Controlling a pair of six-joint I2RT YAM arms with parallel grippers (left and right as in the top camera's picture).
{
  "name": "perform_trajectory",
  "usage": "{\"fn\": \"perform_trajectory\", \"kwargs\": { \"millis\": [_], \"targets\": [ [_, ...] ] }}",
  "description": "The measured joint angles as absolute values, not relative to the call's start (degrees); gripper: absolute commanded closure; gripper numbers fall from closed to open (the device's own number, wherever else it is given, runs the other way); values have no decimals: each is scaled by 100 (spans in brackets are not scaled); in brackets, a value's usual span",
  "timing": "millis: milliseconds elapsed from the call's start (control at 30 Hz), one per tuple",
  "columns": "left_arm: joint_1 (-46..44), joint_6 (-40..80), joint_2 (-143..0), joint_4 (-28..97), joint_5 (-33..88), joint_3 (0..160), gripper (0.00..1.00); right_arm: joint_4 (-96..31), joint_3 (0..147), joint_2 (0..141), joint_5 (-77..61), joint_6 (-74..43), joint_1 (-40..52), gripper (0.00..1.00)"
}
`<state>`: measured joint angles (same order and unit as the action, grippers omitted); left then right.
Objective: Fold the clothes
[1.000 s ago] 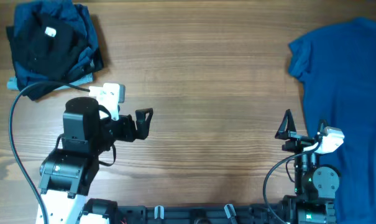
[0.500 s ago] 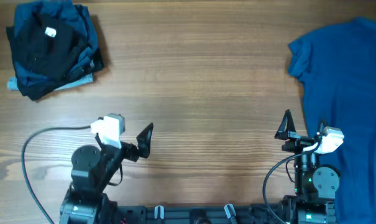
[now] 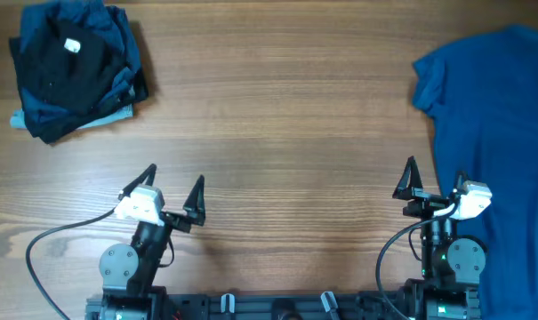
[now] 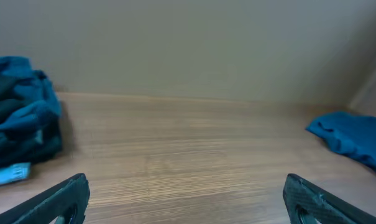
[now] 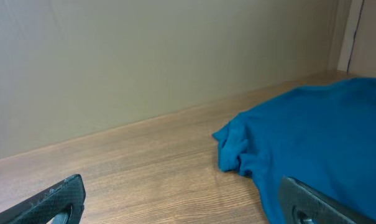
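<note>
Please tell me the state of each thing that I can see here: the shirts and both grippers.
black T-shirt: roughly folded, lying on top of the other shirts.
dark blue shirts: bundled under the black one, edges rumpled.
bright blue T-shirt: spread out, not folded, partly out of view.
left gripper: open, holding nothing.
right gripper: open, holding nothing.

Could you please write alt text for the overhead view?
At the bottom edge of a wooden table, the left gripper and right gripper are both open and empty. A pile of black and blue T-shirts lies top left; a bright blue T-shirt is spread at the right.
</note>
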<state>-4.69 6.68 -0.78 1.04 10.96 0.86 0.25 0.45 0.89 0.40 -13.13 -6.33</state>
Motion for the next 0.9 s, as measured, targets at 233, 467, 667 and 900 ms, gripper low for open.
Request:
{"fn": "perform_trajectory", "kwargs": {
  "millis": [233,467,667,900],
  "targets": [
    [69,668,-78,381,642,80,0,25,45,89,40,-1313,-633,0],
    [82,668,-78,381,622,80,0,25,45,89,40,-1313,-633,0],
    [82,668,-78,381,622,80,0,27,45,89,40,-1313,-633,0],
    [82,668,-78,381,622,80,0,25,45,89,40,-1313,-633,0]
  ]
}}
